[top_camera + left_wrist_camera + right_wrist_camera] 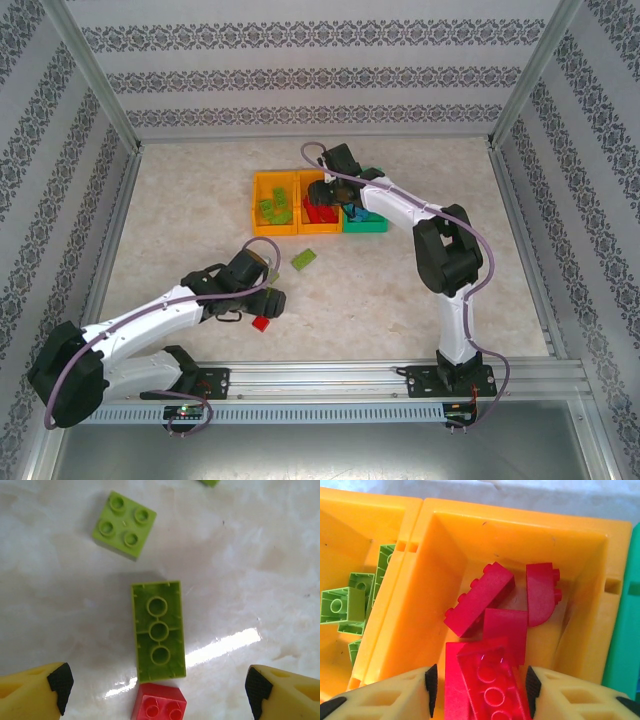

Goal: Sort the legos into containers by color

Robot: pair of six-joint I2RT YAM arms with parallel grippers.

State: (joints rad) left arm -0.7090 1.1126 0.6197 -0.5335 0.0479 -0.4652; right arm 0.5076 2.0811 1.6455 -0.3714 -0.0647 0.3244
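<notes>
**A:** What does the top view give that the wrist views don't?

**B:** The whole table, and the bins in a row at its far middle: two orange, with the green bin at the right end. The right gripper hangs over the middle bin (its arm hides part of the green one). The left gripper is low over the near table, well apart from the bins. A stray lime brick lies between them.

**A:** And the right wrist view?

**B:** It shows the inside of the middle bin, with a red heap on its floor. The pads have let go of a red brick above that heap. Lime bricks lie in the left bin.

**A:** The left wrist view?

**B:** The fingers are spread wide, gripping nothing. Ahead of the gap a long lime brick lies upside down on the table. A small red one sits just beside its near end. A square lime one sits beyond, studs up.
</notes>
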